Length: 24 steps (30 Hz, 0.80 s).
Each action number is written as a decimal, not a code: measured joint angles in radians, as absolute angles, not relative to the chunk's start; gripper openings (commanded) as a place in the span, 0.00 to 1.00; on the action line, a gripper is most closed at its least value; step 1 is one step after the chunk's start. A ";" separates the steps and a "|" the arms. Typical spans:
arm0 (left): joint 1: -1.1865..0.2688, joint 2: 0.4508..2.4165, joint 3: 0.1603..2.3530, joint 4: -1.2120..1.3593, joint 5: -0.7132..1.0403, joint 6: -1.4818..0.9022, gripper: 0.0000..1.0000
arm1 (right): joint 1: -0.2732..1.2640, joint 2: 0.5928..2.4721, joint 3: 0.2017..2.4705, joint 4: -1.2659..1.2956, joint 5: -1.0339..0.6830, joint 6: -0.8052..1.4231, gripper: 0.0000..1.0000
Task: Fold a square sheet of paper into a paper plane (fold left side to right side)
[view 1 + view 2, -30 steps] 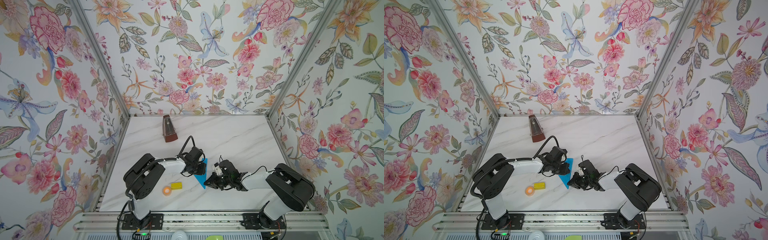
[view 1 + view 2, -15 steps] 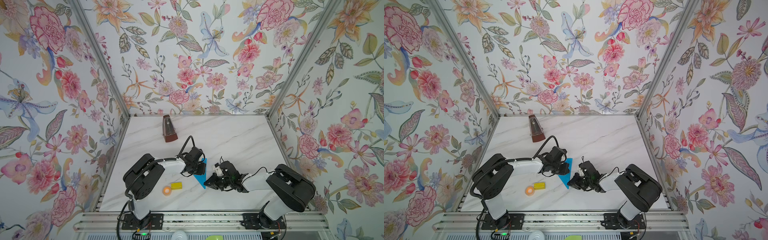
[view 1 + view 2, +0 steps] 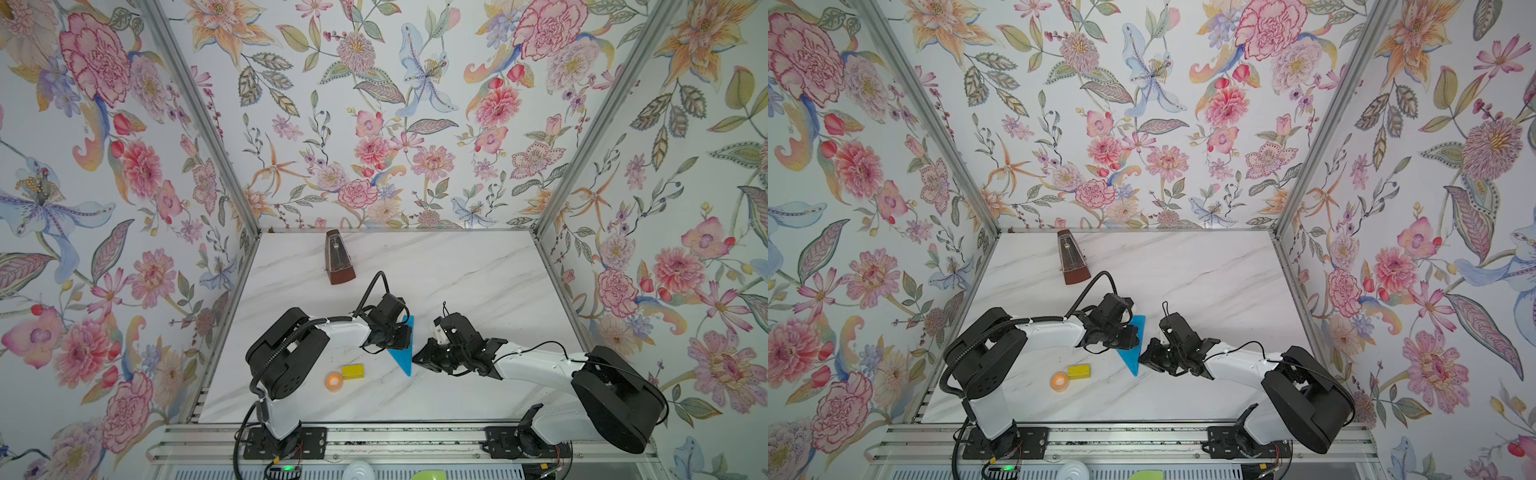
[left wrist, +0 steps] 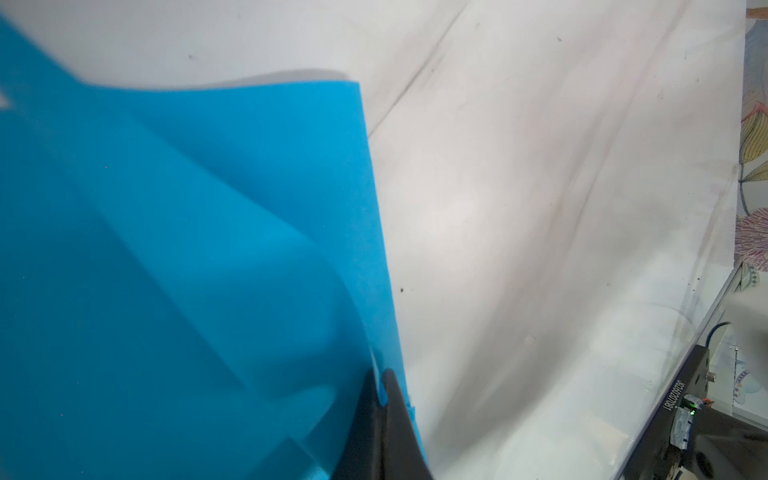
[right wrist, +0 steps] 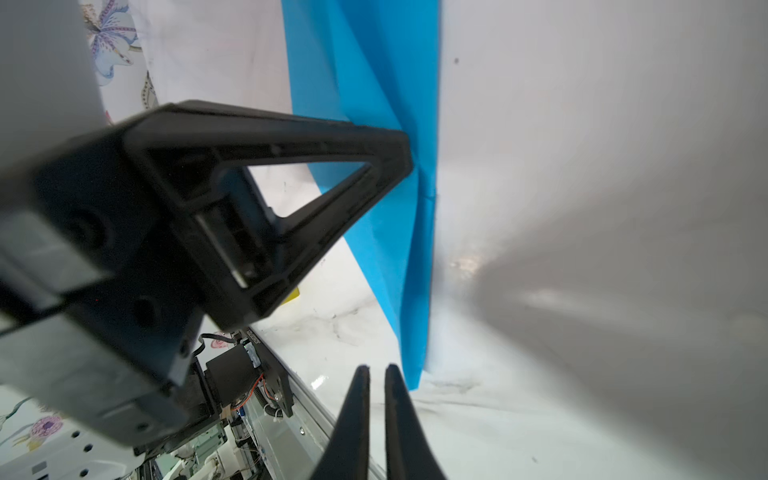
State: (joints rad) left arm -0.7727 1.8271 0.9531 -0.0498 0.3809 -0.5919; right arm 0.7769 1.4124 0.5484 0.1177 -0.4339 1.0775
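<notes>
The left gripper (image 4: 381, 388) is clamped on one long edge of the paper plane (image 4: 187, 249); only the wrist views show this pinch, as the wrist hides it in both top views. The right gripper (image 5: 376, 374), jaws all but together on nothing, sits just beside the plane's pointed tip. In a top view the plane (image 3: 404, 355) rests on the marble table (image 3: 478, 270) between the arms, with the yellow block (image 3: 352, 371) and orange tape roll (image 3: 333, 381) near and the brown metronome (image 3: 338, 259) well apart.

I've got clear table (image 3: 478, 270) right and back; metronome (image 3: 340, 259) blocks back-left, yellow block (image 3: 352, 371) and tape roll (image 3: 333, 381) front-left, paper plane (image 3: 404, 353) centre.
</notes>
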 measured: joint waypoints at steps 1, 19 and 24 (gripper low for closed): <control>-0.773 1.827 0.953 -0.049 0.381 -0.592 0.00 | 0.777 1.425 0.556 0.130 -0.440 1.078 0.08; -0.773 1.827 0.949 -0.040 0.379 -0.592 0.00 | 0.776 1.595 0.551 0.238 -0.509 1.078 0.04; -0.773 1.827 0.950 -0.041 0.377 -0.592 0.00 | 0.775 1.597 0.516 0.283 -0.516 1.078 0.02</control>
State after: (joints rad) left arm -0.7727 1.8271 0.9497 -0.0410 0.3771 -0.5919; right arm 0.7746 1.5970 0.5163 0.2832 -0.5159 1.0779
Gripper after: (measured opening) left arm 0.048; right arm 0.047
